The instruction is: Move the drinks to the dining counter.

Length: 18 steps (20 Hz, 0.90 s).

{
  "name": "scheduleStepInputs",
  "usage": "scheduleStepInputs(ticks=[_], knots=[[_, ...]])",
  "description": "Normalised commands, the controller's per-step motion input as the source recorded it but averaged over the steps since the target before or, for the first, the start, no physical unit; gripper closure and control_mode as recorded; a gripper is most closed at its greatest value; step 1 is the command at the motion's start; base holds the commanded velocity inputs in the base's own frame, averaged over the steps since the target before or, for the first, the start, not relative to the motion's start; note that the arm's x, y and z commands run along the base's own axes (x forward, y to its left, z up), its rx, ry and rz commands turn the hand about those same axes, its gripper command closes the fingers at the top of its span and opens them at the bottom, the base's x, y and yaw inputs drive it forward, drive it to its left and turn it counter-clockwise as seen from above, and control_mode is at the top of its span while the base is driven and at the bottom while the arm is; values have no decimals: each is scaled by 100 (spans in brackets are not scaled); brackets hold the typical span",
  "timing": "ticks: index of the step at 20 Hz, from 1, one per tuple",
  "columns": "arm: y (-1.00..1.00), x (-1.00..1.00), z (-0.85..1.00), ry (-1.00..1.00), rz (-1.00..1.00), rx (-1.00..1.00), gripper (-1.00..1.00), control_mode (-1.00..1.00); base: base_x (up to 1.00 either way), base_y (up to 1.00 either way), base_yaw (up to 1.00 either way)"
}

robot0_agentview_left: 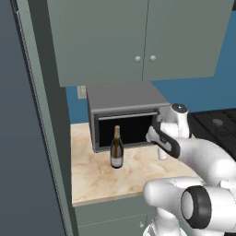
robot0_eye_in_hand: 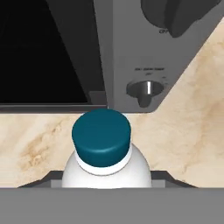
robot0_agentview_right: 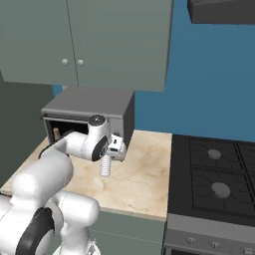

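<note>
The wine bottle, dark glass with a tan neck and pale label, stands upright on the marble worktop in front of the microwave's door. The white ribbed water bottle with a teal cap stands to its right, near the microwave's control panel. My gripper comes down over the water bottle from above and is shut on it just below the cap. In the left base view my arm covers most of that bottle. The dining counter is out of view.
A grey microwave sits at the back of the worktop under grey-green wall cabinets. Its knobs are close behind the held bottle. A black stove adjoins the worktop on the right. A tall panel bounds the left.
</note>
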Motion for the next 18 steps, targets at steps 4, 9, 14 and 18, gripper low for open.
scheduleStepInputs(ticks=[4, 9, 14, 18], knots=[[11, -83, 55, -20, 0, -5, 100, -100, 0, 0, 0], [9, -60, 69, -23, 0, -3, 100, -100, 0, 0, 0], [5, -53, 70, -26, 0, -2, 100, -100, 0, 0, 0], [3, -39, 74, -14, 0, 0, 100, -100, 0, 0, 0]])
